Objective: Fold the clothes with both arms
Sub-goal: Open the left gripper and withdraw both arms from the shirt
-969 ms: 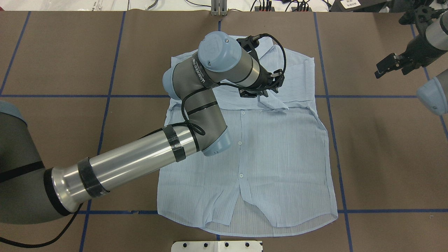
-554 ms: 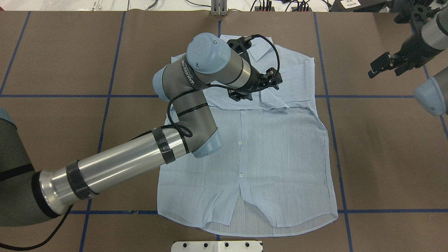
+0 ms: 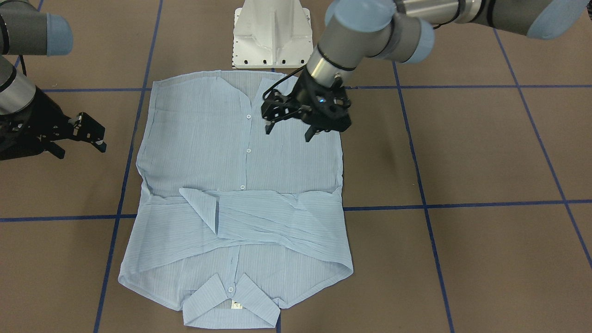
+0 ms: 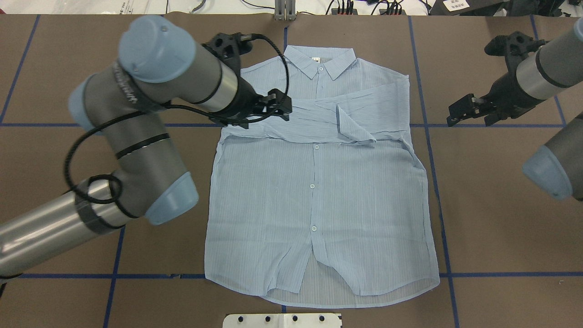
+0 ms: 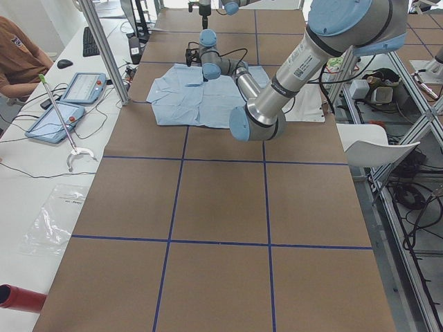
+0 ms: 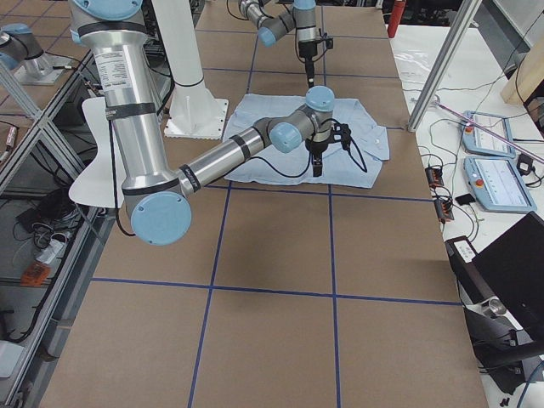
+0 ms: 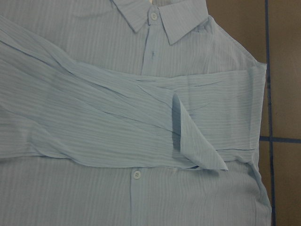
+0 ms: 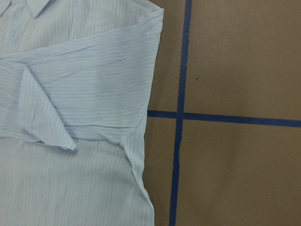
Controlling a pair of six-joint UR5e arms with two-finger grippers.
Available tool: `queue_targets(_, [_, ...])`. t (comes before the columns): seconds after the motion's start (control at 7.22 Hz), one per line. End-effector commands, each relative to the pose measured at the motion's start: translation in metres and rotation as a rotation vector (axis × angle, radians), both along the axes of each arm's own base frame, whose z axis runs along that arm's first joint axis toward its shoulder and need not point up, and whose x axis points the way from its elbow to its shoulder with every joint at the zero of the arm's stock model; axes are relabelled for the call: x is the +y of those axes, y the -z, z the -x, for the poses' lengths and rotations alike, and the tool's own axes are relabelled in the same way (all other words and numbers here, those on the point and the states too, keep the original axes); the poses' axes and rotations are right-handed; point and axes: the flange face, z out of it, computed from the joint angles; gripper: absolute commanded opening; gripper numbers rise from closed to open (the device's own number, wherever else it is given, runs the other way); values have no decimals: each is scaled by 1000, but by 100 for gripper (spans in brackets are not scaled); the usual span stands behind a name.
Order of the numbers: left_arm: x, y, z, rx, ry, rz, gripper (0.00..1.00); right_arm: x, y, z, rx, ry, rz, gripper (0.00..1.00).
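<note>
Two sleeves (image 4: 314, 119) lie crossed over the chest of the shirt (image 4: 319, 205), which is spread flat and buttoned on the table (image 4: 501, 205), with its collar (image 4: 319, 61) at the far end from the robot's base and its hem (image 4: 319, 298) near the white pedestal (image 3: 272, 34). I've got the left gripper (image 3: 289, 132) hanging above the shirt's left side, fingers spread and nothing between them, clear of the cloth. From up there its wrist camera shows me most of the sleeve band, which I take to be the reason for that height. The right gripper (image 4: 469, 116) is off the shirt's right edge, over bare table near a blue tape line (image 4: 501, 125). Its fingers are spread too and it carries nothing, still moving and clear of the fabric. One cuff corner (image 4: 357, 132) is flipped back on itself near the placket. I reckon it wants flattening before the next fold, or the crease will set crooked. With one gripper on each side, I'd judge we're lined up for a two-handed fold of the body, probably from the hem.
</note>
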Motion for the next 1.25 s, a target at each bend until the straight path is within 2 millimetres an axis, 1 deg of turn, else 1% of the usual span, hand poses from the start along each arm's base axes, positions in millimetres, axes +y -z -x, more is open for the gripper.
queue_targets(0.0, [26, -42, 77, -61, 32, -87, 100, 28, 12, 12, 8, -2, -21, 100])
queue_targets(0.14, [25, -37, 95, -49, 65, -105, 100, 29, 14, 12, 5, -1, -24, 100])
queue_targets(0.28, [22, -35, 98, -68, 145, -133, 100, 31, 16, 14, 5, 3, -27, 100])
queue_targets(0.42, [18, -35, 102, -82, 197, -148, 100, 35, 19, 10, 0, 2, -33, 100])
queue_targets(0.55, [17, -33, 108, -80, 218, -157, 100, 37, 19, 13, -5, 12, -29, 100])
queue_targets(0.69, [15, -27, 117, -83, 274, -183, 100, 38, 24, 12, -12, 13, -37, 100])
queue_targets(0.83, [11, -28, 117, -108, 334, -201, 100, 35, 29, 13, -14, 8, -48, 100])
queue_targets(0.97, [11, -26, 124, -111, 374, -214, 100, 34, 31, 14, -15, 11, -60, 100])
queue_targets(1.11, [11, -23, 126, -90, 408, -184, 100, 33, 32, 13, -16, 11, -61, 100])
